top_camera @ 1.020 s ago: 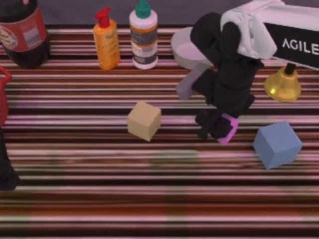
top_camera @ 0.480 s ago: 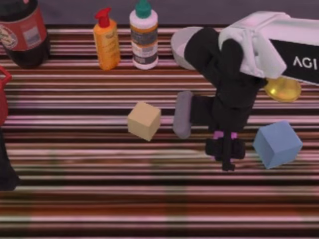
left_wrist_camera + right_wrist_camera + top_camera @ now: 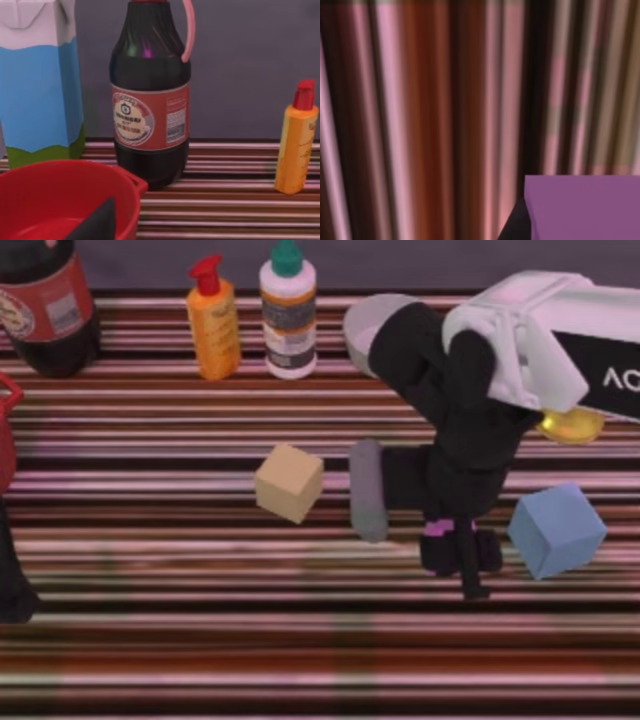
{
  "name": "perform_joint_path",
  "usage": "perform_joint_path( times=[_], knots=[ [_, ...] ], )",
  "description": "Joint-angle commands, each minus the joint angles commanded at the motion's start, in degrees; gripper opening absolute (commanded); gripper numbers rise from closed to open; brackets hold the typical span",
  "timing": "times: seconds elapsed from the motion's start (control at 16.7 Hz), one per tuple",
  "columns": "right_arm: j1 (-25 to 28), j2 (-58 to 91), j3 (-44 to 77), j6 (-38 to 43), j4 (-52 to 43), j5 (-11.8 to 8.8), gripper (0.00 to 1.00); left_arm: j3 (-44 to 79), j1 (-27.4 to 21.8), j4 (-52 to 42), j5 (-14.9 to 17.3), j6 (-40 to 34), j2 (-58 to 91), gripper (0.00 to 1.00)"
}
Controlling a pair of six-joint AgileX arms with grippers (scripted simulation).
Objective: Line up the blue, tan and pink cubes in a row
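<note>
The tan cube (image 3: pixel 289 482) rests left of the table's middle. The blue cube (image 3: pixel 556 530) sits at the right. Between them, close to the blue one, my right gripper (image 3: pixel 460 554) points down and is shut on the pink cube (image 3: pixel 437 528), of which only a sliver shows under the black wrist. In the right wrist view the pink cube (image 3: pixel 585 207) fills the lower corner beside one dark finger (image 3: pixel 517 227), above the striped tabletop. My left arm (image 3: pixel 10 575) is parked at the left edge.
Along the back stand a dark sauce bottle (image 3: pixel 45 305), an orange bottle (image 3: pixel 213 320), a white bottle (image 3: pixel 287 310), a pale bowl (image 3: pixel 365 325) and a gold bell (image 3: pixel 572 424). A red pot (image 3: pixel 60 200) and a milk carton (image 3: pixel 40 85) are by my left arm.
My right gripper has carried the pink cube toward the table's front and a little left, now level with the blue cube. The tan and blue cubes have not moved.
</note>
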Motion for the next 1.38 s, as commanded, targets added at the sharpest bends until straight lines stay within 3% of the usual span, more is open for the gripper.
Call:
perform_joint_path(
  times=[0.54, 0.84, 1.38],
  knots=[
    [0.3, 4.8, -8.9, 0.0, 13.9, 0.0, 0.0, 0.0, 0.0, 0.0, 0.0, 0.0, 0.0, 1.0],
    [0.4, 5.1, -9.4, -0.1, 14.6, 0.0, 0.0, 0.0, 0.0, 0.0, 0.0, 0.0, 0.0, 1.0],
    [0.4, 5.1, -9.4, -0.1, 14.6, 0.0, 0.68, 0.0, 0.0, 0.0, 0.0, 0.0, 0.0, 1.0]
  ],
)
